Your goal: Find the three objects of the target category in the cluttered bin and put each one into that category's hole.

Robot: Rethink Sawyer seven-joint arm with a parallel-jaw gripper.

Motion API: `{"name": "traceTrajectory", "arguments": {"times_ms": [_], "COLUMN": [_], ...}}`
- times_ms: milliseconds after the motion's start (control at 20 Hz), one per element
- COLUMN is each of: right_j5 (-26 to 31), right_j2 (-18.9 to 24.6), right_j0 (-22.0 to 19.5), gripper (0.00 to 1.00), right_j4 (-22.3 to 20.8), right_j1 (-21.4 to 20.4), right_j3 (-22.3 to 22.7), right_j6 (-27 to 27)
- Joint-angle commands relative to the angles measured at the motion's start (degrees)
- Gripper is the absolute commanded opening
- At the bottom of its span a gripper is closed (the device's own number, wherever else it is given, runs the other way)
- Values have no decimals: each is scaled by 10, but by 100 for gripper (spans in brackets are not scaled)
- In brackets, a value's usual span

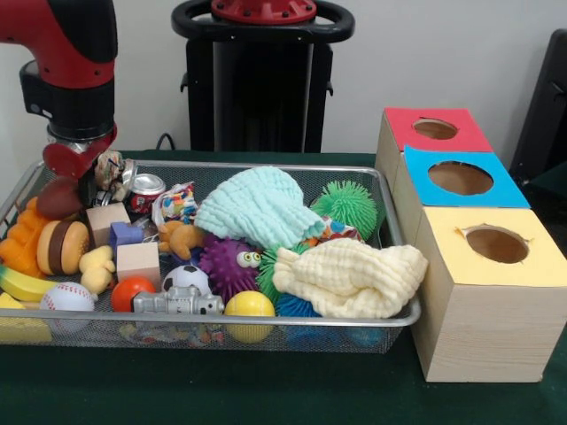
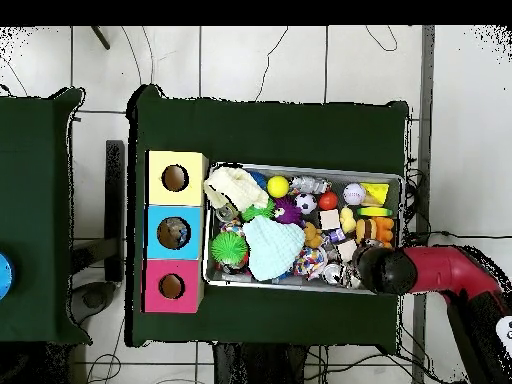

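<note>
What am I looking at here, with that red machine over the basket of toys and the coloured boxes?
The red machine is a robot arm. One picture faces it across the table; the other looks straight down from above. Its claw hangs over one end of a wire mesh bin crammed with toys: a purple spiky ball, a yellow ball, a baseball, a toy hamburger, wooden blocks, plus a mint cloth and a pale yellow cloth. Beside the bin stand three boxes with round holes, topped yellow, blue and red. Whether the claw holds anything cannot be told.
</note>
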Motion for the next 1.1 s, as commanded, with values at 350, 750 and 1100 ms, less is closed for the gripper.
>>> {"name": "traceTrajectory", "arguments": {"times_ms": [350,750,1100], "right_j5": [50,26,11], "right_j2": [87,101,112], "right_j0": [-59,-74,-82], "gripper": [0,0,0], "right_j4": [62,55,63], "right_j1": [14,3,19], "right_j3": [51,95,124], "right_j6": [-134,-108,-70]}}
